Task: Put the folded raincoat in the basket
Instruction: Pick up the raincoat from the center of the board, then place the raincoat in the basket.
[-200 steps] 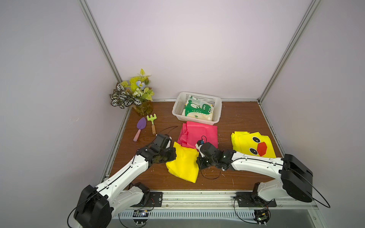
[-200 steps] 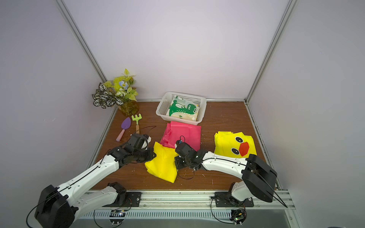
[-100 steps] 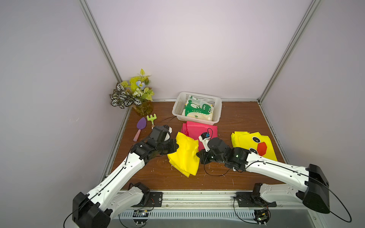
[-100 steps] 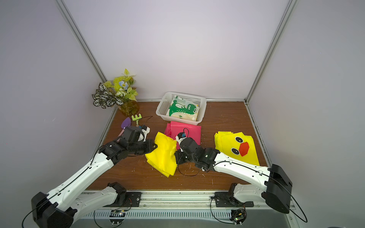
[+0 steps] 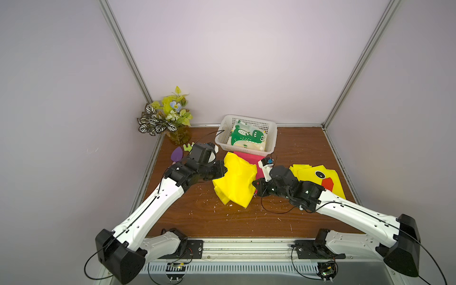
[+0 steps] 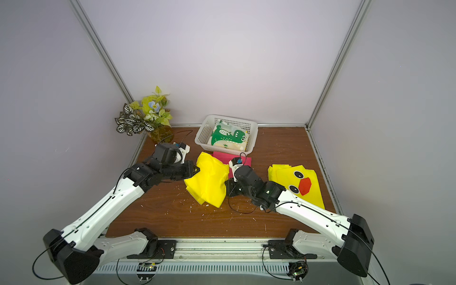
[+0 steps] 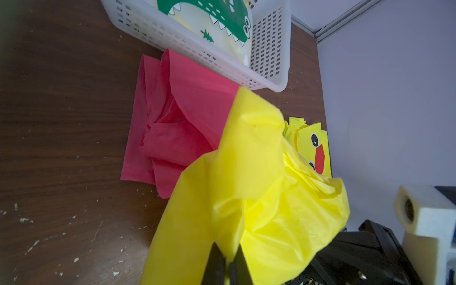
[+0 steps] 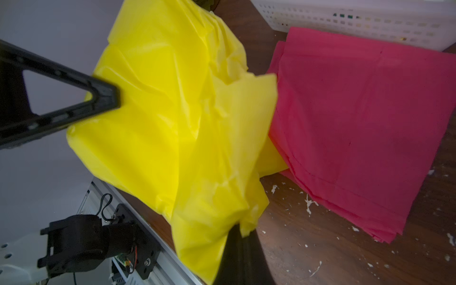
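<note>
A folded pink raincoat (image 5: pixel 249 158) was seen lying flat just beside the near wall of the white basket (image 5: pixel 271 138), between it and the arms, while a dinosaur-print raincoat (image 5: pixel 246 137) already covered the basket's floor. A duck-faced raincoat (image 5: pixel 318 177) was spread on the table (image 5: pixel 296 148) to the right. A potted plant (image 5: pixel 167 118), a purple trowel (image 5: pixel 177 155) and a green rake (image 5: pixel 188 147) were grouped in the far left corner. The plain yellow raincoat (image 5: pixel 235 182), crumpled and sagging in loose folds, was held short of the basket, partly over the pink one. It was pinched at one edge by the left gripper (image 7: pixel 228 249) and at the opposite edge by the right gripper (image 8: pixel 238 234), both sets of fingers pressed tight on the plastic.
</note>
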`<state>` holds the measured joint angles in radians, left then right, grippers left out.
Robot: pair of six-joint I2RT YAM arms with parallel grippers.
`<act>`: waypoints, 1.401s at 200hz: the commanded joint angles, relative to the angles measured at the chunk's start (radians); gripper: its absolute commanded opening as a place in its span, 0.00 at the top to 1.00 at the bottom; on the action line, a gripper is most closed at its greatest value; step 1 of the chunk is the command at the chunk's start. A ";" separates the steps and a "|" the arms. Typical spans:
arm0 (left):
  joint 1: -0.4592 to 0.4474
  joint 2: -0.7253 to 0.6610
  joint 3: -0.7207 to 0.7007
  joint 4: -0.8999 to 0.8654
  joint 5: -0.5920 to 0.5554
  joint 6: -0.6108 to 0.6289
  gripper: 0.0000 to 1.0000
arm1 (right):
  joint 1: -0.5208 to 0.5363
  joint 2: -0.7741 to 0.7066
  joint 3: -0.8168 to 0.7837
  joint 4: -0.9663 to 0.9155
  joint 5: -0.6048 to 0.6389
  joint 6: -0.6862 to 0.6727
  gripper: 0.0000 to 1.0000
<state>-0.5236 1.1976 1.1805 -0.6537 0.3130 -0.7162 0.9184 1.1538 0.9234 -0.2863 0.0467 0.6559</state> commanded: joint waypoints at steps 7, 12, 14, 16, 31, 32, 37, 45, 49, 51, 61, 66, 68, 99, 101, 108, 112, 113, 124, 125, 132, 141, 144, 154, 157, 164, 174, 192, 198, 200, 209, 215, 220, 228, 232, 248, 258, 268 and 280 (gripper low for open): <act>-0.007 0.102 0.201 0.016 0.062 0.008 1.00 | -0.059 0.013 0.091 0.086 -0.068 -0.058 1.00; -0.007 0.129 0.244 0.015 0.081 -0.003 1.00 | -0.067 0.023 0.107 0.093 -0.082 -0.066 1.00; -0.007 0.138 0.264 0.015 0.089 -0.009 1.00 | -0.070 0.028 0.112 0.094 -0.088 -0.070 1.00; -0.007 0.148 0.282 0.015 0.097 -0.014 1.00 | -0.074 0.032 0.120 0.097 -0.095 -0.072 1.00; -0.008 0.218 0.434 0.016 0.139 -0.048 1.00 | -0.095 0.067 0.162 0.121 -0.149 -0.087 1.00; -0.009 0.223 0.443 0.016 0.138 -0.049 1.00 | -0.097 0.070 0.165 0.123 -0.153 -0.087 1.00; -0.008 0.246 0.482 0.016 0.143 -0.058 1.00 | -0.102 0.081 0.176 0.132 -0.166 -0.088 1.00; -0.006 0.280 0.541 0.011 0.149 -0.080 1.00 | -0.112 0.101 0.197 0.140 -0.185 -0.087 1.00; -0.004 0.297 0.573 0.011 0.158 -0.091 1.00 | -0.118 0.113 0.209 0.141 -0.192 -0.086 1.00; -0.003 0.305 0.583 0.011 0.165 -0.096 1.00 | -0.120 0.119 0.214 0.142 -0.196 -0.087 1.00; -0.004 0.346 0.651 0.011 0.192 -0.104 1.00 | -0.133 0.142 0.232 0.168 -0.221 -0.085 1.00; 0.000 0.366 0.690 0.008 0.213 -0.105 1.00 | -0.141 0.149 0.238 0.189 -0.232 -0.082 1.00; 0.001 0.374 0.705 0.005 0.220 -0.105 1.00 | -0.145 0.152 0.240 0.198 -0.237 -0.080 1.00; 0.036 0.432 0.828 -0.020 0.206 -0.089 1.00 | -0.190 0.201 0.283 0.286 -0.253 -0.068 1.00; 0.038 0.435 0.830 -0.020 0.205 -0.086 1.00 | -0.193 0.205 0.288 0.284 -0.252 -0.069 1.00; 0.046 0.450 0.839 -0.020 0.206 -0.076 1.00 | -0.204 0.216 0.302 0.279 -0.248 -0.074 1.00; 0.051 0.459 0.843 -0.020 0.212 -0.072 1.00 | -0.210 0.221 0.308 0.279 -0.250 -0.077 1.00; 0.052 0.462 0.844 -0.020 0.215 -0.071 1.00 | -0.213 0.222 0.309 0.280 -0.250 -0.077 1.00; 0.059 0.503 0.860 -0.018 0.232 -0.053 1.00 | -0.240 0.234 0.318 0.286 -0.263 -0.084 1.00; 0.060 0.507 0.861 -0.018 0.232 -0.051 1.00 | -0.244 0.235 0.319 0.287 -0.264 -0.085 1.00; 0.059 0.537 0.881 -0.018 0.240 -0.031 1.00 | -0.263 0.240 0.321 0.288 -0.274 -0.090 1.00; 0.059 0.578 0.907 -0.018 0.243 -0.008 1.00 | -0.292 0.249 0.323 0.287 -0.287 -0.097 1.00; 0.059 0.592 0.916 -0.018 0.243 -0.001 1.00 | -0.300 0.249 0.322 0.288 -0.291 -0.101 1.00; 0.060 0.644 0.954 -0.017 0.242 0.031 1.00 | -0.332 0.251 0.317 0.287 -0.292 -0.113 1.00; 0.060 0.661 0.969 -0.017 0.242 0.043 1.00 | -0.341 0.252 0.315 0.288 -0.291 -0.116 1.00; 0.064 0.701 0.997 -0.017 0.238 0.062 1.00 | -0.361 0.254 0.310 0.290 -0.290 -0.125 1.00; 0.073 0.764 1.040 -0.016 0.246 0.070 1.00 | -0.395 0.262 0.304 0.299 -0.298 -0.130 1.00; 0.083 0.887 1.163 -0.015 0.266 0.069 1.00 | -0.453 0.285 0.302 0.332 -0.345 -0.128 1.00; 0.085 0.928 1.209 -0.015 0.268 0.069 1.00 | -0.471 0.300 0.306 0.341 -0.358 -0.131 1.00; 0.085 0.938 1.225 -0.015 0.269 0.068 1.00 | -0.477 0.305 0.309 0.343 -0.359 -0.132 1.00; 0.087 1.001 1.302 -0.014 0.268 0.069 1.00 | -0.500 0.330 0.324 0.343 -0.394 -0.143 1.00; 0.088 1.038 1.341 -0.010 0.269 0.068 1.00 | -0.517 0.350 0.337 0.342 -0.409 -0.150 1.00; 0.091 1.063 1.359 0.007 0.278 0.062 1.00 | -0.529 0.366 0.348 0.343 -0.422 -0.155 1.00; 0.097 1.088 1.358 0.053 0.290 0.050 1.00 | -0.551 0.395 0.367 0.344 -0.441 -0.159 1.00; 0.101 1.097 1.349 0.078 0.294 0.042 1.00 | -0.561 0.410 0.376 0.346 -0.451 -0.161 1.00; 0.120 1.106 1.256 0.229 0.315 0.004 1.00 | -0.597 0.476 0.414 0.365 -0.489 -0.166 1.00; 0.135 1.094 1.154 0.365 0.336 -0.044 1.00 | -0.617 0.523 0.446 0.371 -0.510 -0.169 1.00; 0.155 1.087 1.070 0.492 0.343 -0.089 1.00 | -0.631 0.570 0.485 0.372 -0.530 -0.170 1.00; 0.173 1.098 1.036 0.541 0.326 -0.106 1.00 | -0.645 0.634 0.530 0.378 -0.557 -0.167 1.00</act>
<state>-0.3988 2.3062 2.2974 -0.3691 0.6106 -0.7467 0.2974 1.7199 1.3567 0.0212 -0.4191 0.5114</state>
